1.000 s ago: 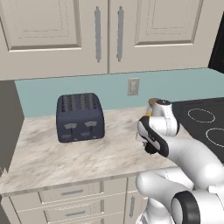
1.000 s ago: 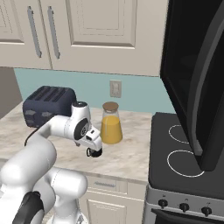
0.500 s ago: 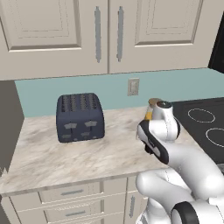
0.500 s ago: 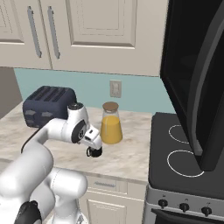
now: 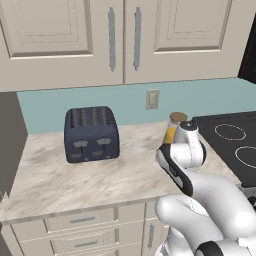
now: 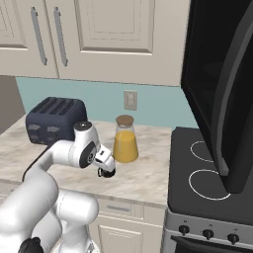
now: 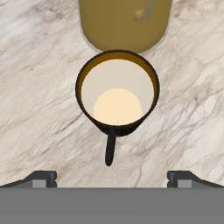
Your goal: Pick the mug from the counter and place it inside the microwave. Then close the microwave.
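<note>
Arm bent low across lower left of right base view, wrist turned down, gripper (image 6: 106,172) near centre frame, pointing down and to the right. In hand view, jaws spread wide, tips at bottom left and right corners, nothing btwn them, gripper (image 7: 112,177) empty.

No readable text, label, brand or number shows on anything here
</note>
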